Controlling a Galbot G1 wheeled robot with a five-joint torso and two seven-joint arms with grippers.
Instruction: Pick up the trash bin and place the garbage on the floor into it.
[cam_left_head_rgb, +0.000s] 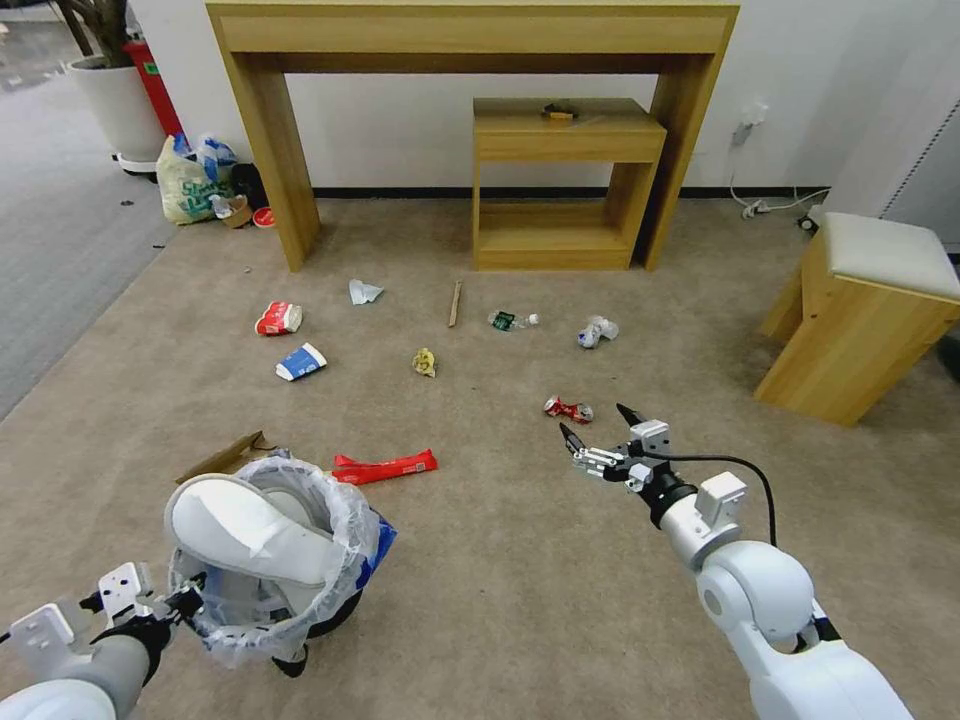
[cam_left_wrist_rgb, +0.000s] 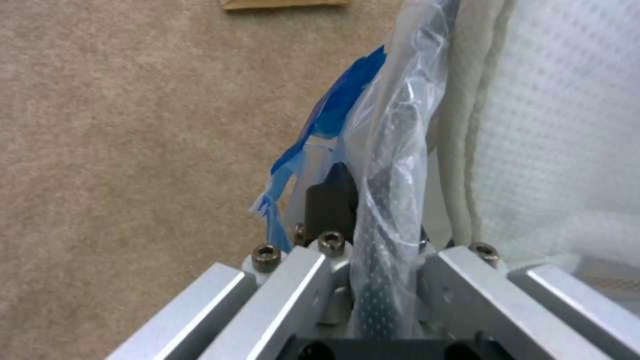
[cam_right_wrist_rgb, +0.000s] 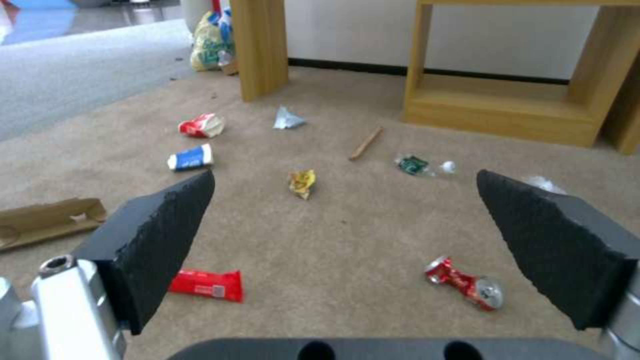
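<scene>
My left gripper (cam_left_head_rgb: 185, 603) pinches the rim of the bin (cam_left_head_rgb: 340, 610); a white slipper (cam_left_head_rgb: 250, 530) lies inside it. My right gripper (cam_left_head_rgb: 596, 432) hangs wide open above the carpet (cam_left_head_rgb: 500, 560), the can (cam_left_head_rgb: 568, 408) just beyond its tips.

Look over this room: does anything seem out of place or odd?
Yes. Litter lies scattered on the carpet: a crushed can, squashed cups, a long red wrapper. White slippers sit stuffed in the trash bin, which the left gripper holds by its rim.
</scene>
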